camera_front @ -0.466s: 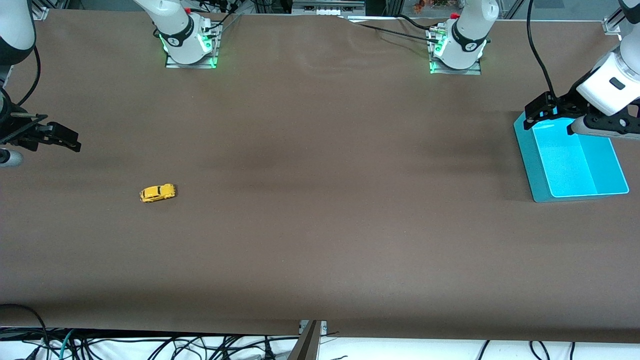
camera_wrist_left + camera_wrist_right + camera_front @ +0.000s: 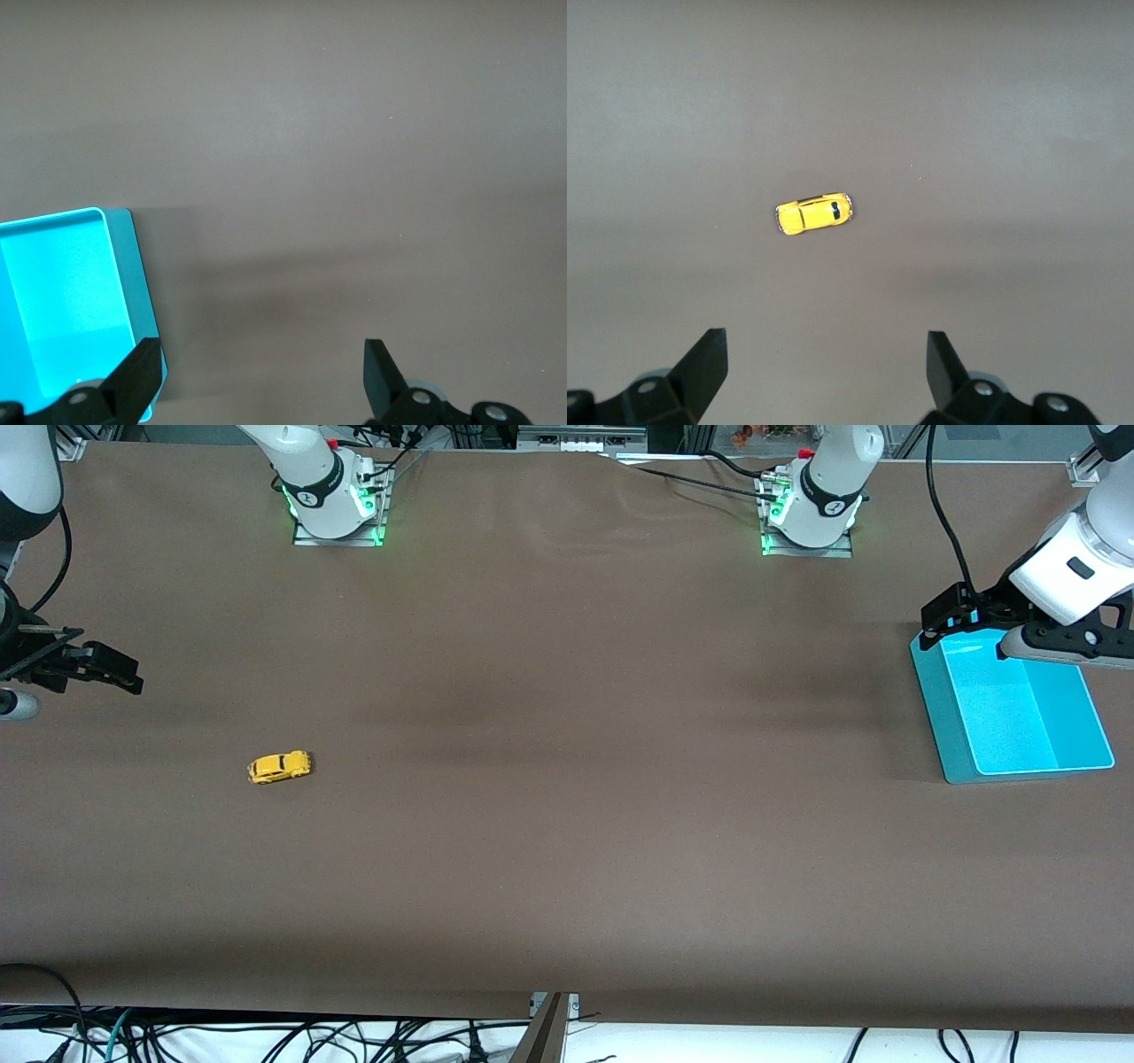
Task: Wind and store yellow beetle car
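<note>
The yellow beetle car (image 2: 279, 767) stands on its wheels on the brown table, toward the right arm's end; the right wrist view shows it from above (image 2: 814, 213). My right gripper (image 2: 124, 675) hangs open and empty over the table's edge at that end, apart from the car, and the car lies ahead of its fingertips (image 2: 827, 354). My left gripper (image 2: 943, 622) is open and empty over the corner of the cyan bin (image 2: 939, 717) farthest from the front camera. In the left wrist view (image 2: 263, 363) one finger (image 2: 142, 367) overlaps the bin's wall (image 2: 137, 274).
The bin sits at the left arm's end of the table and holds nothing I can see. Both arm bases (image 2: 335, 505) (image 2: 811, 514) stand along the table's edge farthest from the front camera. Cables hang below the edge nearest that camera.
The left gripper has shifted slightly to the left in the front view, over the bin's corner. The right gripper and the car have not visibly moved.
</note>
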